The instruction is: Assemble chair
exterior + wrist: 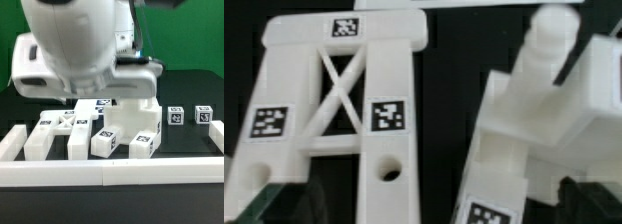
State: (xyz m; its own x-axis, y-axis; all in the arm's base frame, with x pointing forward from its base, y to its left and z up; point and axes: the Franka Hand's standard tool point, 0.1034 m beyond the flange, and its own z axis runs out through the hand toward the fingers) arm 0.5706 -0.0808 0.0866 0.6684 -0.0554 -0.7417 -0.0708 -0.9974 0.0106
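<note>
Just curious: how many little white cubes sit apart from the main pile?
2. One small cube stands just beyond the pile, the other cube beside it, further to the exterior view's right. The arm may hide more.

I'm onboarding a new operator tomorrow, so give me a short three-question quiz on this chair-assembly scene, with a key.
1. True or false: the two small white tagged plastic blocks stand at the exterior view's left.
2. In the wrist view, how many square tags show on the white plastic frame with crossed bars? A) one B) three C) six
3. In the exterior view, which long part lies nearest the camera, in front of the loose pieces?
Key: 1 false, they stand at its right; 2 B; 3 the long low white border rail.
</note>
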